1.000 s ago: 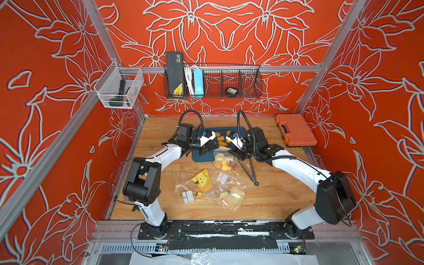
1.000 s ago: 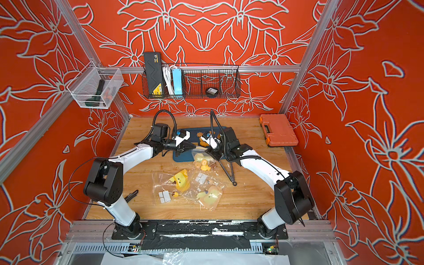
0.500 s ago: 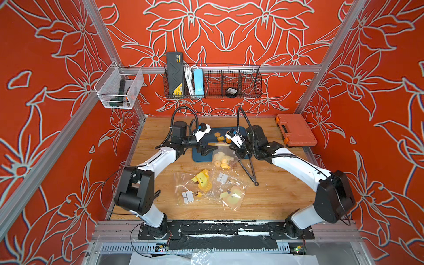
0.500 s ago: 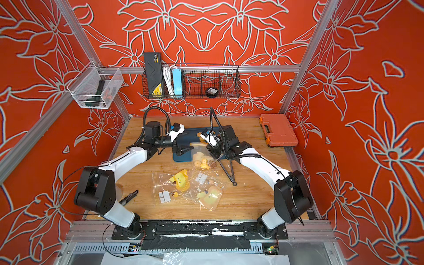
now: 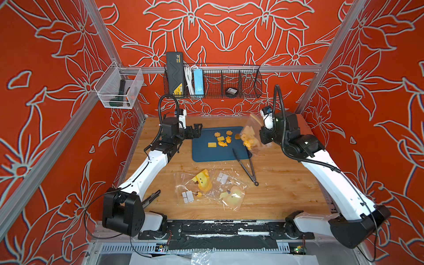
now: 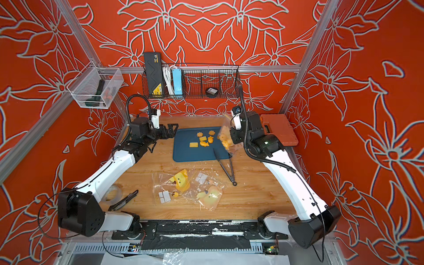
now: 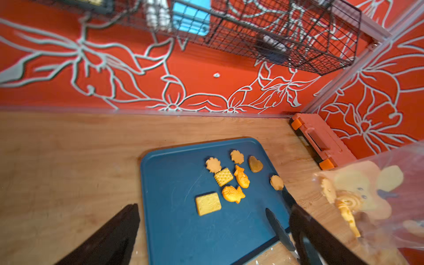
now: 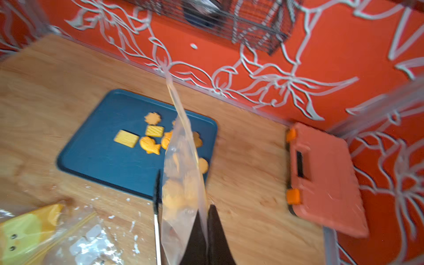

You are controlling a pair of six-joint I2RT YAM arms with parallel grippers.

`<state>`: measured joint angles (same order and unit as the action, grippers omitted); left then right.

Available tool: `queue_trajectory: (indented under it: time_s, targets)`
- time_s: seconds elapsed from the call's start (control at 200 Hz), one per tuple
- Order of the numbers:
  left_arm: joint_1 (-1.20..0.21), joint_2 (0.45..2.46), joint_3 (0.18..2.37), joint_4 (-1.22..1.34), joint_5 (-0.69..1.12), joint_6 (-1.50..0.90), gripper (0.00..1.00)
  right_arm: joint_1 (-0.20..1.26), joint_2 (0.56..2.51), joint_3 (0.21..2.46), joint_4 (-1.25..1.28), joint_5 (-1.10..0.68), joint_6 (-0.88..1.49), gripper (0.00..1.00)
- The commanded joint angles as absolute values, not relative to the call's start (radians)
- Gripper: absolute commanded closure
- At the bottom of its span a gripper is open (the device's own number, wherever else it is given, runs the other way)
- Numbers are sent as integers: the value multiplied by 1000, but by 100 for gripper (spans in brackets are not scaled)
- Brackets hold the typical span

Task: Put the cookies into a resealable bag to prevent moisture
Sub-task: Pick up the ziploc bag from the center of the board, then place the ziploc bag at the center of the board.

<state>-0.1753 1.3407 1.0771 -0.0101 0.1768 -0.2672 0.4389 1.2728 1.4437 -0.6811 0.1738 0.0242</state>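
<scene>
Right gripper [image 8: 206, 208] pinched tight on resealable bag [image 5: 249, 137], bag hanging in air over right edge of blue tray [image 5: 206, 153]; cookies [image 5: 220, 139] split, some loose on tray, some inside bag; left gripper [image 5: 197, 131] jaws spread wide, gripping nothing, beside tray's left edge
</scene>
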Motion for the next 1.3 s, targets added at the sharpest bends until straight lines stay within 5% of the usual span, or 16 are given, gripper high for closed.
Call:
queue_trajectory:
  time_s: [0.0, 0.555, 0.821, 0.981, 1.081, 1.296]
  targets:
    - [-155, 1209, 981, -64, 103, -378, 0, 361, 1269, 1451, -808, 310, 68, 100]
    - [-154, 1086, 842, -306, 43, -445, 0, 3, 1380, 1336, -791, 326, 71, 100]
    - [-155, 899, 630, -92, 171, -549, 0, -49, 1409, 1280, -751, 324, 75, 100]
    - [-156, 924, 649, -170, 221, -471, 0, -60, 1446, 1275, -753, 345, 90, 100]
    - [-181, 953, 690, -237, 220, -420, 0, -59, 1437, 1285, -760, 326, 106, 72]
    - [-362, 952, 733, -343, 101, -402, 0, 4, 1277, 1254, -751, 276, 163, 52]
